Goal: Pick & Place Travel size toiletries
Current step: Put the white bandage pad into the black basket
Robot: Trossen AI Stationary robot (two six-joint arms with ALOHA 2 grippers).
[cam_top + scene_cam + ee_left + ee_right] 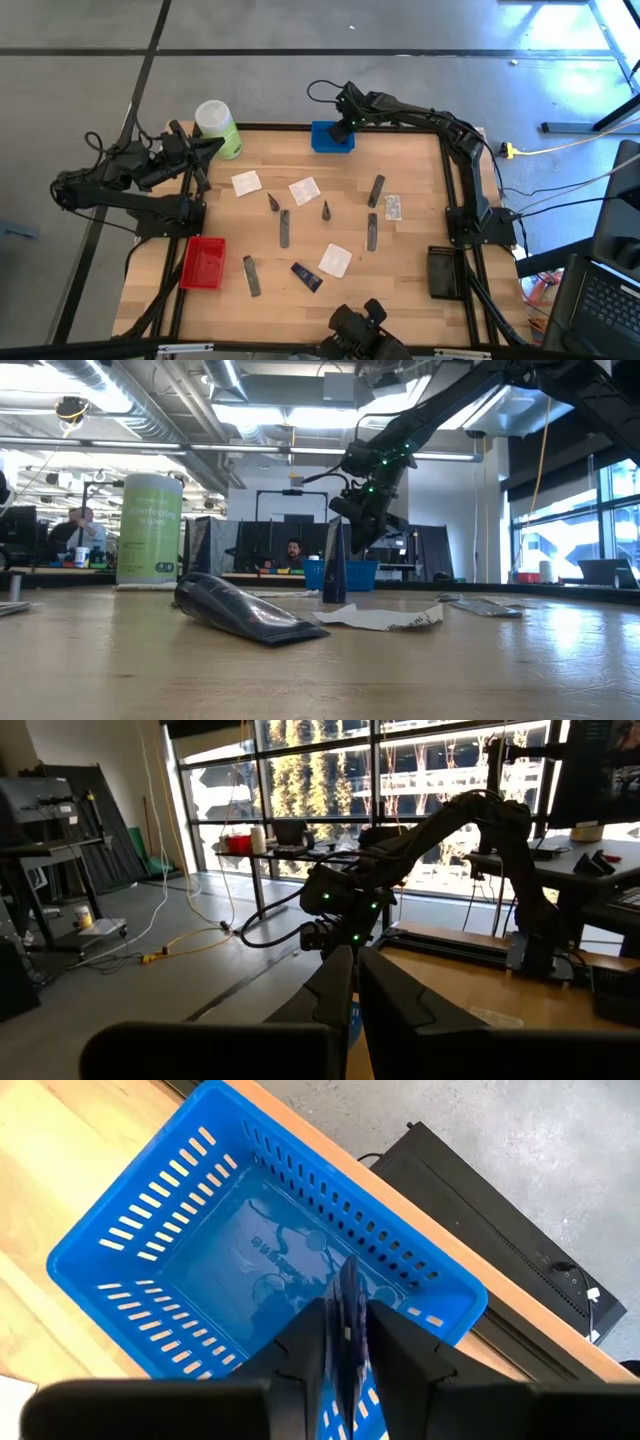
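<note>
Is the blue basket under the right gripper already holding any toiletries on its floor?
No. In the right wrist view the blue basket shows a bare floor, while the right gripper above it has a slim dark item between its fingers.

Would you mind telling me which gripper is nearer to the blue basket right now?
The right. The right gripper hangs directly above the blue basket at the table's far edge, with a slim dark item between its fingers. The left gripper waits off to the side, by the light-green bottle.

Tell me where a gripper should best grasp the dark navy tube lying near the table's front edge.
Probably across the middle of the dark navy tube, coming straight down. It lies flat and slanted on the table, narrow across and clear of the white sachet beside it, so the fingers should straddle its short width.
</note>
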